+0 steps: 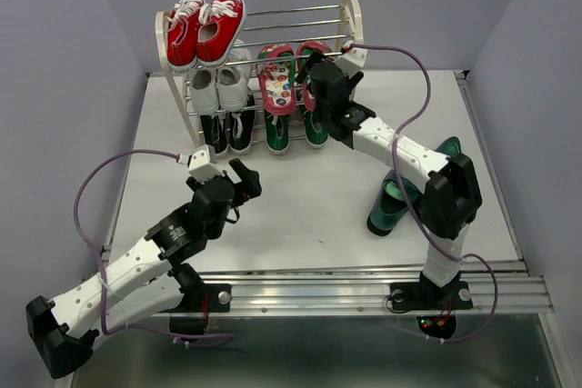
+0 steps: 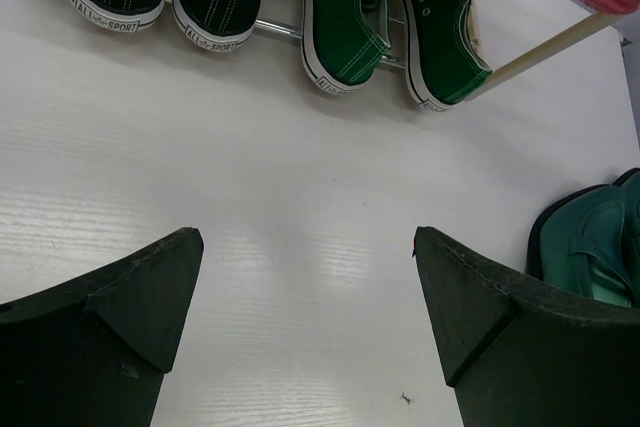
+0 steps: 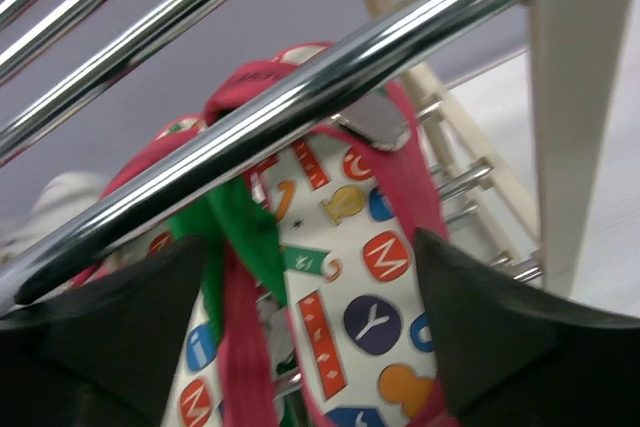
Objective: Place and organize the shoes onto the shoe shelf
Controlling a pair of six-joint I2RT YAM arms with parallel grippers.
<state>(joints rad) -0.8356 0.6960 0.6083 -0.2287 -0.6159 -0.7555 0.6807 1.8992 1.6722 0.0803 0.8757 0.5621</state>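
Right tool is up at the shoe shelf of chrome rods and cream rounded side frames, nose in at the second tier on the right half. Its fingers stand apart either side of a red-strapped flip-flop with a colourful printed sole, and a chrome rod crosses in front. Whether the pads touch the sole, I can't tell. The green canvas sneakers with white laces sit one tier below, toes toward the arms.

What matters next is the dark-green round-toed flat shoes. They are off the shelf, on the white surface, well out from its right frame toward the near edge. One lies in plain sight, its long axis running roughly shelf-to-near-edge with a slight slant. The other is mostly hidden behind the right arm's elbow. They lie right beside that arm's own links, so I judge the right arm the nearer.

Left tool hangs over the surface in front of the shelf's left half, wide open and holding nothing. Its wrist camera catches one flat shoe only at the far right edge.

As for room, the red canvas sneakers take the top tier's left half, with white sneakers and black sneakers beneath. To the right of the red pair the top rods show bare, and that looks like the likeliest home for the flat shoes. The surface between flat shoes and shelf is flat and open.
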